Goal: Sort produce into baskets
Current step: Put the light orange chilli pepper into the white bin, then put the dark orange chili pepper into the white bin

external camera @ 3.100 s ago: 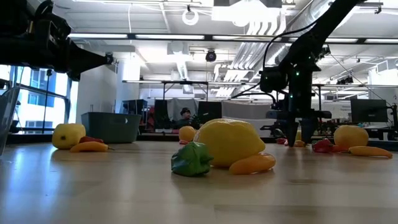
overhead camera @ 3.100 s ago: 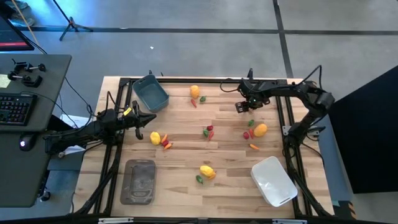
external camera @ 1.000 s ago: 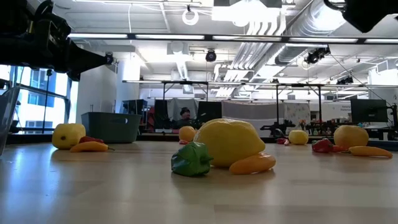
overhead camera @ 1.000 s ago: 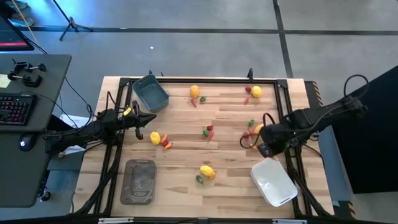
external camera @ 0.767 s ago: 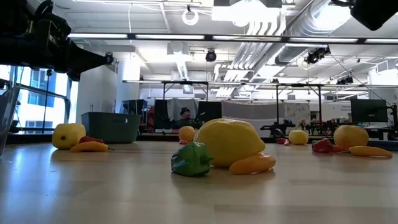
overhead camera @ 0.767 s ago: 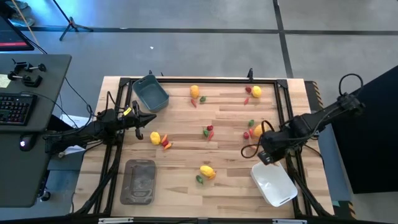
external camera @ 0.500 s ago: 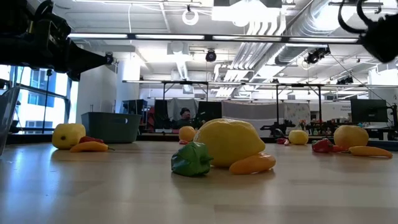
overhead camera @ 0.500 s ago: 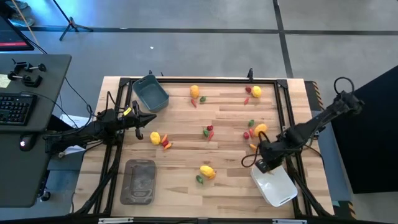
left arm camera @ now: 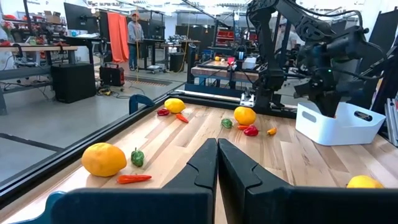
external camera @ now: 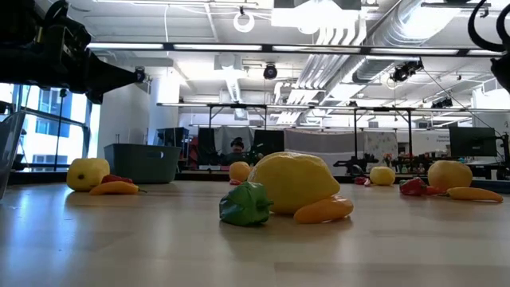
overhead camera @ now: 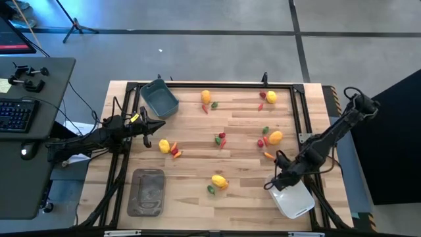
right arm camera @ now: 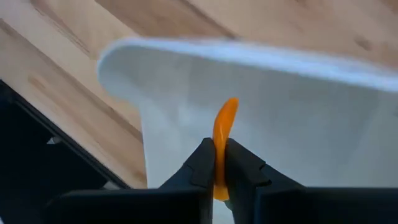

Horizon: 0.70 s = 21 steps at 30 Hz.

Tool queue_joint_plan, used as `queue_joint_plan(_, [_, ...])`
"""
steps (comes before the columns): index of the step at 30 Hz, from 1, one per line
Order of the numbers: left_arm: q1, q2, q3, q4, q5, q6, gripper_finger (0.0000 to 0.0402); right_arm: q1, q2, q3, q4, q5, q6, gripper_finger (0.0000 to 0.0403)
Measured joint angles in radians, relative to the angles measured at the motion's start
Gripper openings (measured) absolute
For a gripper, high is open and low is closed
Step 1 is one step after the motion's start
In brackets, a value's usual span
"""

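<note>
Three baskets: blue-grey tub at the table's far left corner; shallow grey tray at the near left; white tub at the near right, directly beneath the right jaws
Right gripper: hangs over the white tub's far-left corner in the high view; its jaws stand almost together, pinching a thin orange stick between the two fingers; the stick rises out past the fingertips, slightly curved, over the tub's white inside
Left gripper: waits at the table's left edge, pointing across the boards; jaws pressed fully together with nothing between them
Produce ahead of the left jaws: a yellow lemon with red and orange pieces just beyond the tips; a red-and-green pair farther out at mid-table
Produce near the right jaws: an orange round with red and green pieces beside it, and another small orange stick, all on the boards just beyond the white tub
Other produce: a lemon and green piece at the near middle; an orange-yellow fruit and a yellow one along the far edge
Table: light wood planks
</note>
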Motion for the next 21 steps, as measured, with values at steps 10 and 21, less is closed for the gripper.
queue_joint_plan(10, [0.000, 0.000, 0.000, 0.000, 0.000, 0.000, 0.0000, 0.000, -0.017, 0.004, 0.016, -0.075, -0.033, 0.0169])
queue_joint_plan(21, [0.000, 0.000, 0.000, 0.000, 0.000, 0.000, 0.0000, -0.059, -0.054, 0.257, -0.283, -0.084, -0.203, 0.0193])
